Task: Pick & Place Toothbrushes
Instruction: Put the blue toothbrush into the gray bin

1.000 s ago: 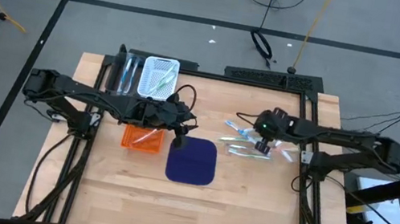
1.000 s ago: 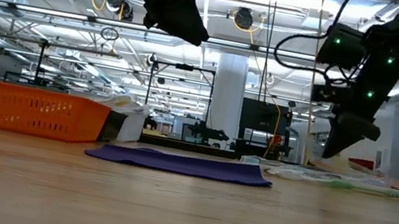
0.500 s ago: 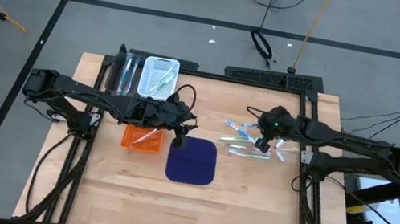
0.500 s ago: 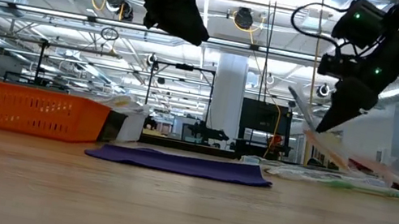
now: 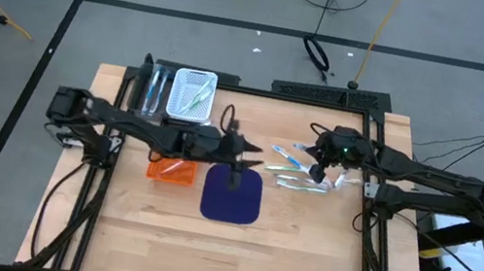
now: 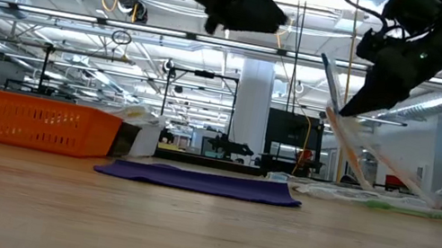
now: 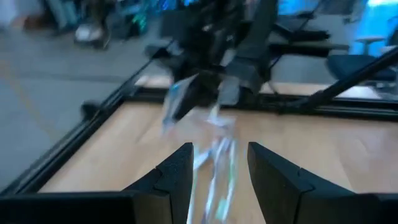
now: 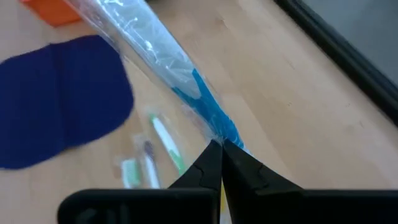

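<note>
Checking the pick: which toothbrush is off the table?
The blue wrapped toothbrush, pinched by its end in the shut right gripper and raised at a slant. The other toothbrushes lie flat on the table or sit in the baskets.

You're in a big open lab or workshop hall: grey taped floor (image 5: pixel 5 194), loose cables (image 5: pixel 320 50), ceiling trusses with ducts (image 6: pixel 57 18), equipment racks (image 6: pixel 286 140) far behind the wooden table (image 5: pixel 301 254).

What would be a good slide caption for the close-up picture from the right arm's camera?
Right gripper pinches a blue wrapped toothbrush above the wooden table, blue mat beyond.
</note>
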